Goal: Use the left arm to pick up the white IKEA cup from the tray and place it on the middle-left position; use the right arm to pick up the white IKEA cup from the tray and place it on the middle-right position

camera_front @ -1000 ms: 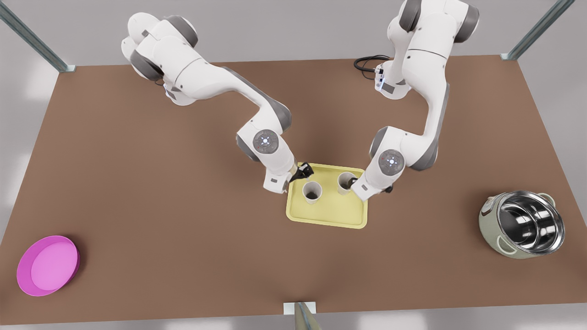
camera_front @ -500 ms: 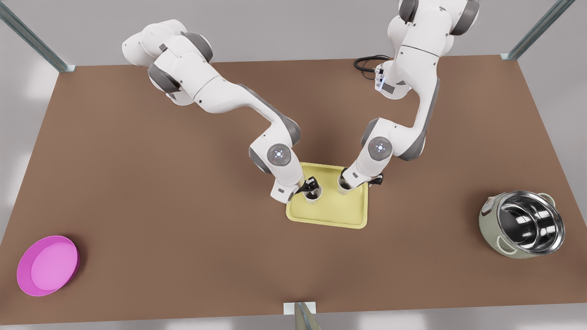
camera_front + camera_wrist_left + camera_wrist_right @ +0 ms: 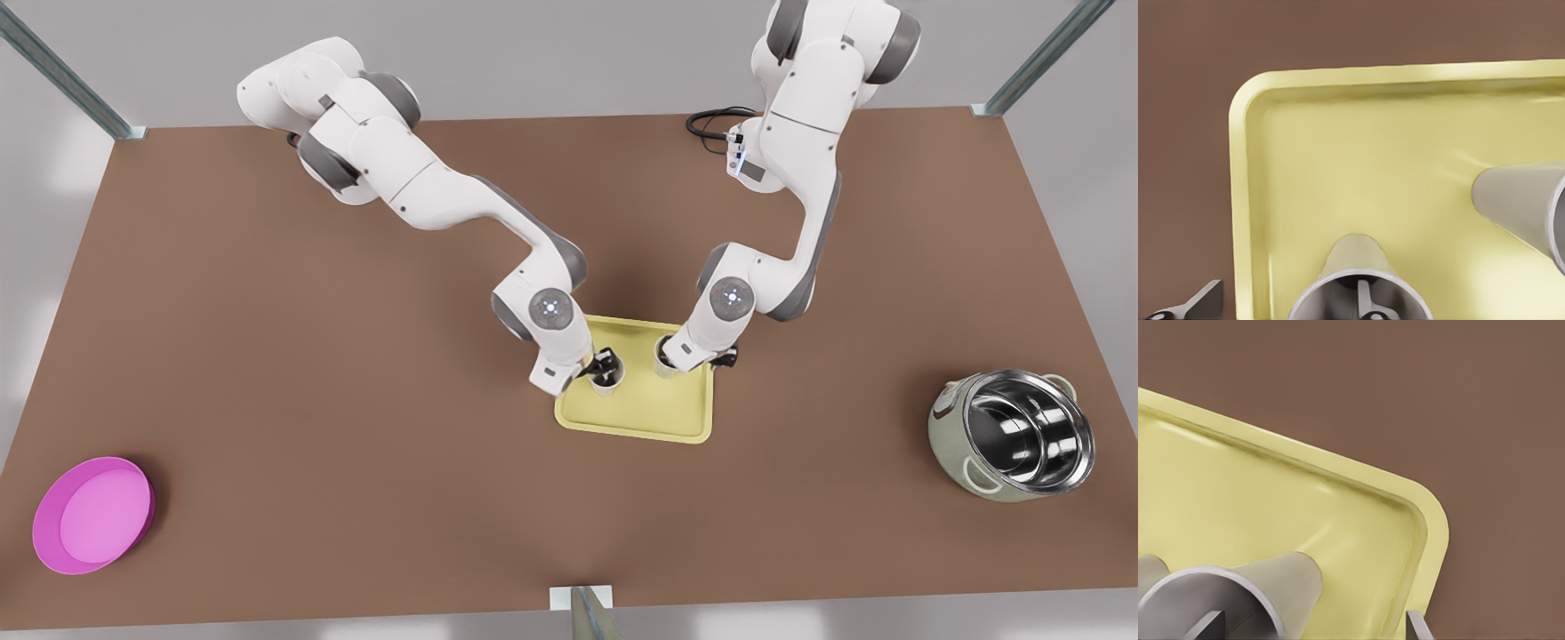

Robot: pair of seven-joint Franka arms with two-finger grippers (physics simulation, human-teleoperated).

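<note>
Brown tabletop (image 3: 356, 400) with both arms reaching down onto the tray (image 3: 640, 418).

On the pale-yellow tray stood two white cups. The left gripper (image 3: 605, 364) sat at the cup on the front view's left (image 3: 607, 380), one finger (image 3: 1365, 300) inside the rim and one (image 3: 1201, 303) outside, spread across the wall. The right gripper (image 3: 680, 354) straddled the other cup (image 3: 665, 360) likewise, one finger (image 3: 1205, 625) inside, one (image 3: 1417, 625) outside. A magenta bowl (image 3: 93, 516) and a steel pot (image 3: 1013, 436) lay well apart at the table's near corners.
</note>
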